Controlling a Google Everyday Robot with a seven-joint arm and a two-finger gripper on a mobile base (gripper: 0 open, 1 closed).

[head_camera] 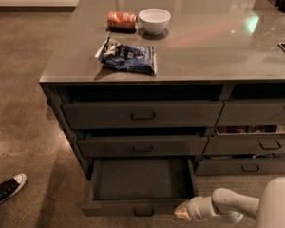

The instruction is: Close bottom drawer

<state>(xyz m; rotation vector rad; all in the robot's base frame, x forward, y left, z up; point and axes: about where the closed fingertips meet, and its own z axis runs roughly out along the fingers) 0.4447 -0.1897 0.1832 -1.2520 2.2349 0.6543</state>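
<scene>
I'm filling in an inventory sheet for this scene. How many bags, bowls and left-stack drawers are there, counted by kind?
Bags: 1 (blue bag)
Bowls: 1 (white bowl)
Left-stack drawers: 3 (top drawer, middle drawer, bottom drawer, pulled out)
Total: 5
The gripper is low, by the bottom drawer's front right corner.

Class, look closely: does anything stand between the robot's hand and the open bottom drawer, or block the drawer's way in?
Nothing visible does. The hand is at the front right corner of the bottom drawer.
</scene>
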